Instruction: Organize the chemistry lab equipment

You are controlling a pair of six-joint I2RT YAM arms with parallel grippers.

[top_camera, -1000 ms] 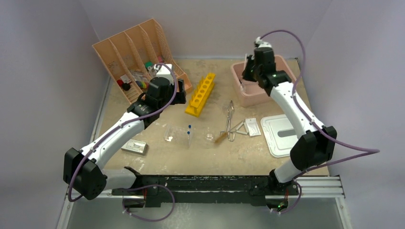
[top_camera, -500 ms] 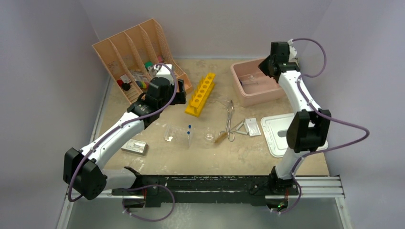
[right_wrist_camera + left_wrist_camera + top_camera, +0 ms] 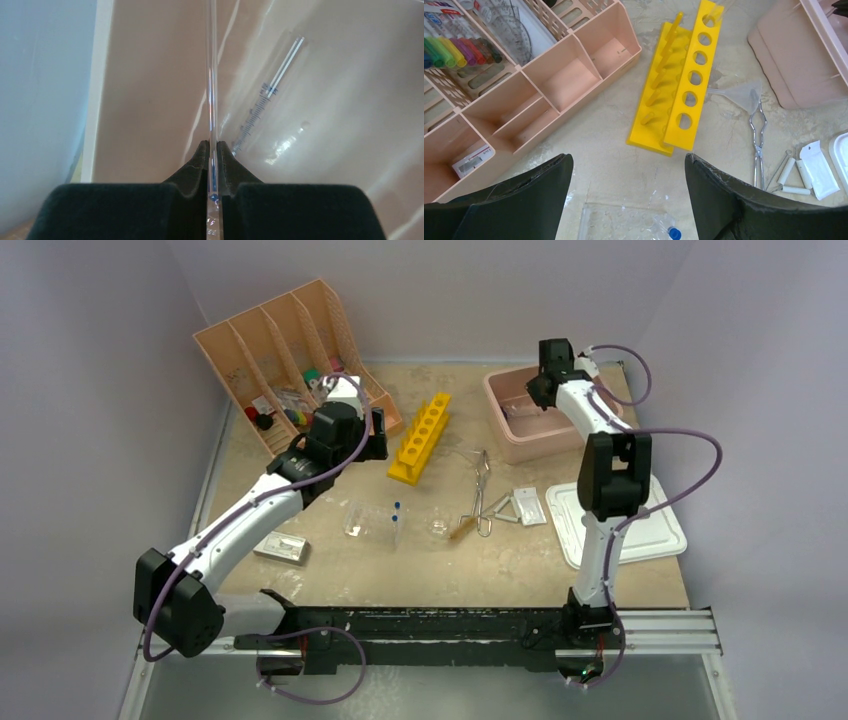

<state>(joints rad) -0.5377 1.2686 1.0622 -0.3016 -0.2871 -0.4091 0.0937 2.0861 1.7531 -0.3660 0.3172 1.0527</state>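
The thin clear pipette (image 3: pixel 212 75), with a blue line inside it, ran straight out ahead of the right tool (image 3: pixel 212 156). Its long axis was in line with the fingers and reached over the inside of the pink tub (image 3: pixel 150 80). The right tool was clenched on its near end. A second, graduated pipette (image 3: pixel 272 90) lay slanted on the tub floor just to the right, apart from the held one. A release would probably call for bringing the far tip down toward that floor first. The left tool (image 3: pixel 626 172) hung released and empty, well apart, above the worktop (image 3: pixel 724 150) near the yellow rack (image 3: pixel 684 85).
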